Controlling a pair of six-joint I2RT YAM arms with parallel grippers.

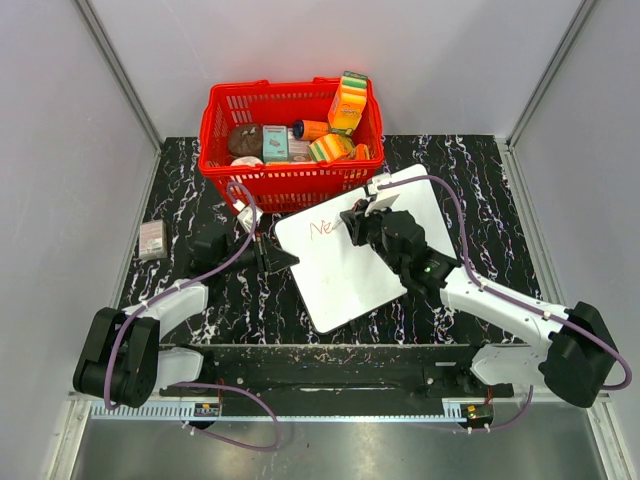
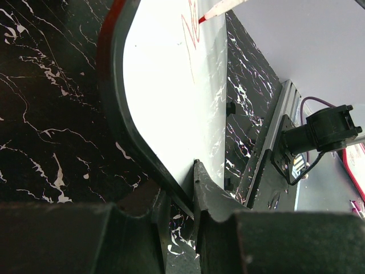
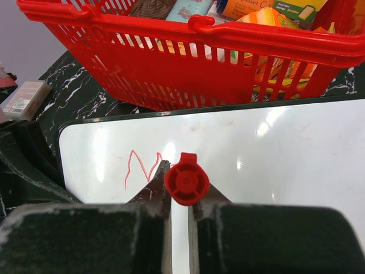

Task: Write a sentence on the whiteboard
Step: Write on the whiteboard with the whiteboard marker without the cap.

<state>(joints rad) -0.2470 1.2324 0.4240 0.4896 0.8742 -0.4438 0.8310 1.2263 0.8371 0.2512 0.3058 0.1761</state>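
The whiteboard [image 1: 350, 275] lies askew on the black marbled counter [image 1: 200, 300], just in front of the red basket [image 1: 290, 185]. The sentence [image 1: 322, 229] is barely begun: only "Ne" in thin red strokes can be read near the board's far left corner, so nearly all the words are left to write. The right hand [image 1: 363, 216] is clenched on a red marker [image 3: 186, 182], tip at the board. The left hand [image 1: 271, 256] pinches the board's left edge. The labels on the basket's packages are too small to read.

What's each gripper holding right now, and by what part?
Right gripper: a marker, pinched by its barrel near the red back end. Left gripper: the whiteboard, clamped at its left edge.
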